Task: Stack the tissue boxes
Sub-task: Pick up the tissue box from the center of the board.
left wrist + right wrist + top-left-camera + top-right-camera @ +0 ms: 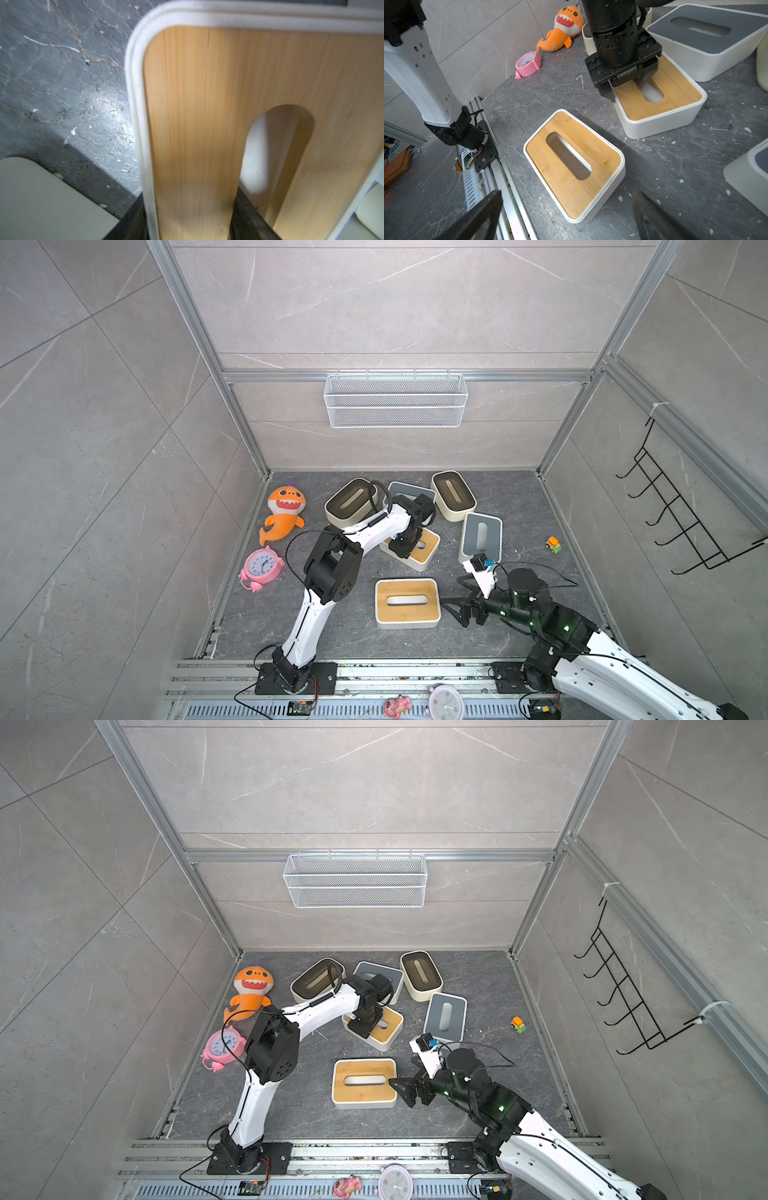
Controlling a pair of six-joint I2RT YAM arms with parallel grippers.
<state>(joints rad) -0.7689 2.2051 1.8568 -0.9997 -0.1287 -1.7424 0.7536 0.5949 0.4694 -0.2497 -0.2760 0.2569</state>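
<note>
Grasp step: left gripper [626, 88] clamps the wood-lid box [675, 91].
Next probably: lift it onto its twin [602, 158] at 6 o'clock; right gripper [454, 614] open.

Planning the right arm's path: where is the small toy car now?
In a top view the toy car sits on the table's right side, between a grey-lidded box and the right wall.

The left claw [626, 89] is pointed down and closing; the right claw [451, 592] is held low and spread wide.
</note>
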